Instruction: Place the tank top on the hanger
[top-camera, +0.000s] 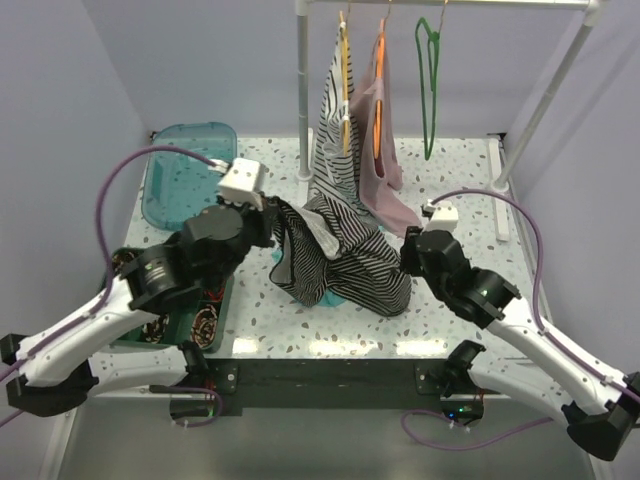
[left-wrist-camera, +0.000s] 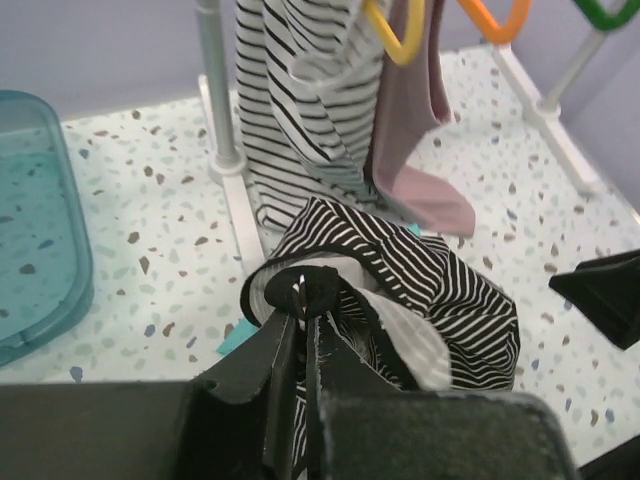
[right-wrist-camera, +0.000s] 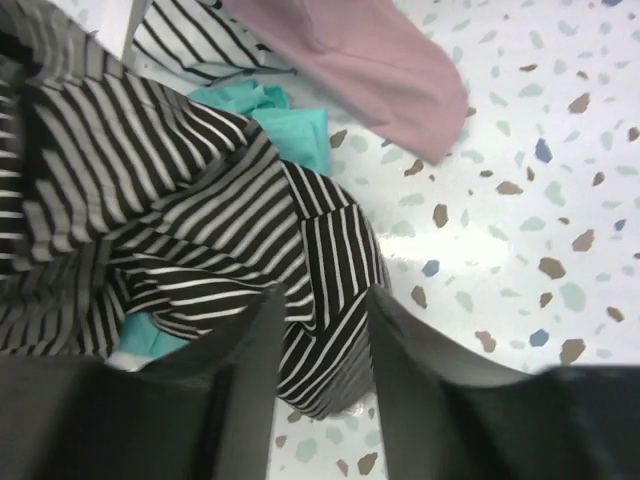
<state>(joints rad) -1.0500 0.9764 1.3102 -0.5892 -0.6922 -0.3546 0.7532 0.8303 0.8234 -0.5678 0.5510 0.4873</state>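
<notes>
Left gripper (left-wrist-camera: 303, 318) pinches striped tank top (left-wrist-camera: 425, 268).

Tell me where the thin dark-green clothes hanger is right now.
In the top view, the thin dark-green clothes hanger hangs bare from the white rail at upper right, just right of the orange hanger.

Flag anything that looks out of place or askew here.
The tank top lies bunched in a heap on the table over a teal cloth, one fold pinched by the left gripper. The green hanger hangs bare on the rail. The hem of the pink garment drags on the table.
</notes>
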